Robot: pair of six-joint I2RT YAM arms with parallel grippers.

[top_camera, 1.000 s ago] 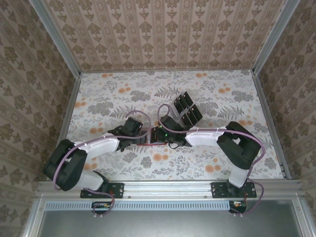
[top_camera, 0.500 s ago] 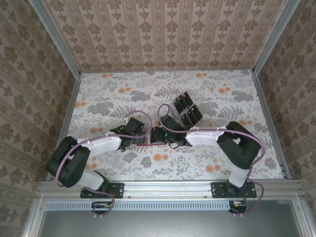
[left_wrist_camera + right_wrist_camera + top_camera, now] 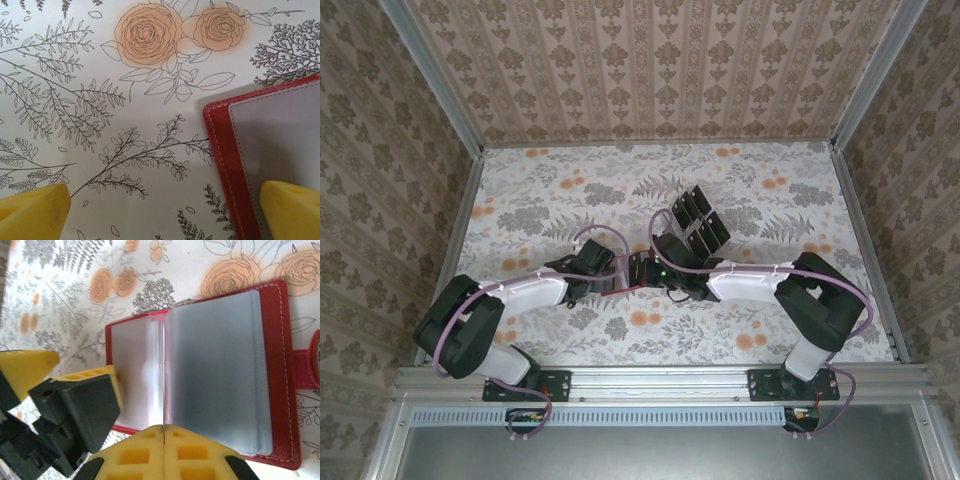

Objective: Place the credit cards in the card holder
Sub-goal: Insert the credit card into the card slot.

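The right arm [image 3: 760, 283] has swung its elbow out, and the left arm [image 3: 530, 292] shifted a little. Most of the credit cards [image 3: 695, 218] stand on the table [image 3: 790, 200], and none looks put away yet. The red card holder [image 3: 215, 365] lies open near them. The right gripper [image 3: 164, 436] is pinched on a credit card over its clear pages. The left gripper [image 3: 160, 215] is wide apart over its corner.

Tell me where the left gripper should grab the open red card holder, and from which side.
Likely the card holder's stitched red border, coming in from the table beside it. It lies open and flat, so that thin outer rim is the free part; the right gripper is shut on a credit card above the holder. The left gripper's open jaws straddle that rim.
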